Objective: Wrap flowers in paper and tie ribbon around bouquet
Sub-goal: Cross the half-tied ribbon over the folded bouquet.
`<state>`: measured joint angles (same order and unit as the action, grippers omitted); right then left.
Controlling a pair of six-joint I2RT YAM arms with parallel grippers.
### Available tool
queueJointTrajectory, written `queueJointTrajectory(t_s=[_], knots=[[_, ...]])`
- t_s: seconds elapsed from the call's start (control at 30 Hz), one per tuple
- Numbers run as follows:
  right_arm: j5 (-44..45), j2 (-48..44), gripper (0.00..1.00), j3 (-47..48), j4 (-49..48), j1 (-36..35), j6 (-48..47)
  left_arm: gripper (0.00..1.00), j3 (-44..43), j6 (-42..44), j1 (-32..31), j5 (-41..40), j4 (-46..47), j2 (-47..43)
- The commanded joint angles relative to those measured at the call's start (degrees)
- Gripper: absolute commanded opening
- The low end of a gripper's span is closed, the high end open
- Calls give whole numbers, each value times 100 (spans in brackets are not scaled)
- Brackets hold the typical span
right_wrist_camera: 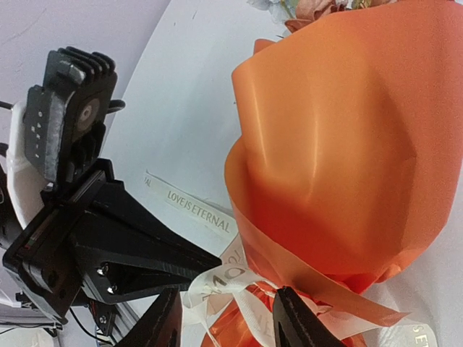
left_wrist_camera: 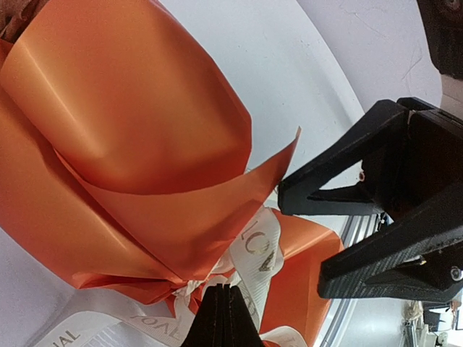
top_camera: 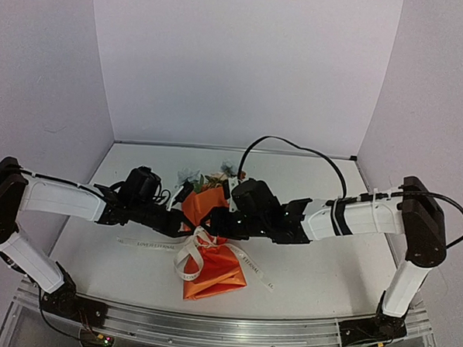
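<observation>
The right gripper [right_wrist_camera: 230, 295] stands partly open. Its two fingers are set apart on either side of the pinched waist of the bouquet [right_wrist_camera: 333, 144] and grip nothing. The knot of the ribbon [right_wrist_camera: 192, 206] lies in the gap between them. The left gripper [left_wrist_camera: 224, 290] is fully closed, fingers pressed together. Its tip touches the ribbon loops at the same knot from the opposite side. Whether a strand is pinched between those fingers cannot be told. The two grippers face each other tip to tip, just apart, over the waist. The ribbon is cream-white and printed "LOVE IS ETERNAL". It is wound round the waist, with one tail lying flat on the table [top_camera: 320, 264] toward the left and another trailing toward the right. The paper [left_wrist_camera: 130, 94] shows its orange face. It flares into a wide cone on the far side of the waist and a shorter skirt on the near side. The bouquet lies on its side at the centre of the table, open end pointing away from the near edge. The flowers [top_camera: 212, 176] show at the cone's far rim as pale blue, cream and pinkish heads.
</observation>
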<state>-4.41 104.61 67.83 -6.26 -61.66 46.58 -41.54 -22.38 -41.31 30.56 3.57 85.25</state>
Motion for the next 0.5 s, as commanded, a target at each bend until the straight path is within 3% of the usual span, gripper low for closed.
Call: queueJointTrajectory(t_s=[0.0, 0.23, 0.47], knots=[[398, 53, 47, 243, 426, -36, -303, 0, -75, 164, -39, 244, 143, -82], [178, 165, 44, 450, 606, -66, -265, 0, -204, 235, -128, 306, 104, 90], [129, 217, 29, 489, 617, -113, -228, 0, -255, 243, -171, 298, 135, 176]])
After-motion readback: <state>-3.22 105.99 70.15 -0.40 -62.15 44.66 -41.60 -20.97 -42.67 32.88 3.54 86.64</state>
